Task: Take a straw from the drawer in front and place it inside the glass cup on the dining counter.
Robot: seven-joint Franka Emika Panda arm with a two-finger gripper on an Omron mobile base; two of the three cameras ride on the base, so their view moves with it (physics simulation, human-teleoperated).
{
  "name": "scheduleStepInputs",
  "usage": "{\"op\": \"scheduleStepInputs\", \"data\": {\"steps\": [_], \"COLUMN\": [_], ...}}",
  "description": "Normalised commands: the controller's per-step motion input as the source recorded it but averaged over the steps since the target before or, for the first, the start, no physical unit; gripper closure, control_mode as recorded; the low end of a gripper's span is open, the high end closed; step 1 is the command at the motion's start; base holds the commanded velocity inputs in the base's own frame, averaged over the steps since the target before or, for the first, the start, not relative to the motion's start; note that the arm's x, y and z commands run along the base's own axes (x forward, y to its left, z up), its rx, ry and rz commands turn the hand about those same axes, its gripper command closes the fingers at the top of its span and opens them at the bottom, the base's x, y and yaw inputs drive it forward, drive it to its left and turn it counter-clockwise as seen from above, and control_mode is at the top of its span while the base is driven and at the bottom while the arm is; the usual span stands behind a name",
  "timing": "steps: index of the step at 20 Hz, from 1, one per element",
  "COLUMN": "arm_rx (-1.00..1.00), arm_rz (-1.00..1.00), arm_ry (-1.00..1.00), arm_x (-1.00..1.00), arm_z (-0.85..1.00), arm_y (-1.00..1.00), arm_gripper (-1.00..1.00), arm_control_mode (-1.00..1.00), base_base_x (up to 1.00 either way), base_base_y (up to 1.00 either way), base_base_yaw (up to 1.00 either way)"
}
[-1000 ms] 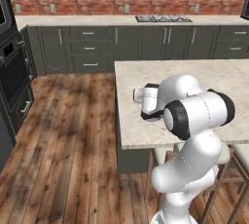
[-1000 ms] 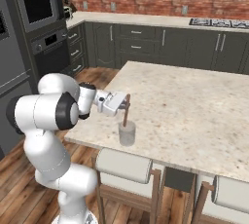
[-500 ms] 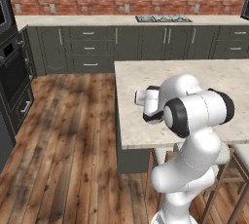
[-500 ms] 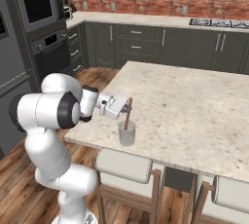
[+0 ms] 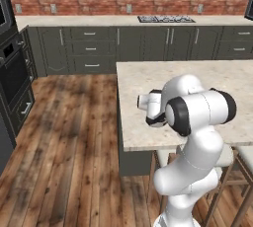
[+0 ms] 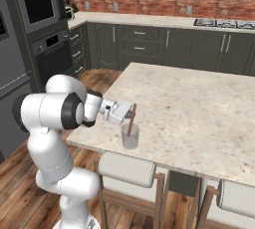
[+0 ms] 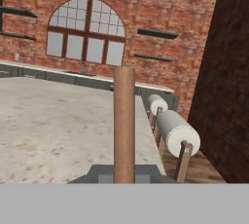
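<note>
Right base view shows the gripper (image 6: 130, 115) reaching sideways over the near edge of the dining counter (image 6: 199, 108), its fingers clamped on the straw (image 6: 130, 120). Just below the fingers, the straw's lower end dips into the glass cup (image 6: 130, 136). Hand view has the straw (image 7: 124, 125) rising upright from between the fingertips, stools (image 7: 176, 135) to its right.
</note>
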Motion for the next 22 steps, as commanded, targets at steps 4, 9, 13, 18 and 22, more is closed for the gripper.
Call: {"op": "scheduleStepInputs", "data": {"steps": [4, 9, 13, 18, 22], "arm_rx": [-0.01, 0.00, 0.00, 0.02, 0.06], "arm_rz": [0.00, 0.00, 0.00, 0.00, 0.00], "arm_ry": [-0.08, -0.06, -0.03, -0.03, 0.00], "arm_x": [0.00, 0.00, 0.00, -0.07, -0.15], "arm_z": [-0.30, -0.24, 0.00, 0.24, 0.51], "arm_y": [0.00, 0.00, 0.00, 0.00, 0.01], "arm_gripper": [1.00, -1.00, -1.00, -1.00, -1.00], "arm_control_mode": [-1.00, -1.00, -1.00, -1.00, -1.00], "base_base_x": [0.00, 0.00, 0.00, 0.00, 0.00], "base_base_y": [0.00, 0.00, 0.00, 0.00, 0.00], "base_base_yaw": [0.00, 0.00, 0.00, 0.00, 0.00]}}
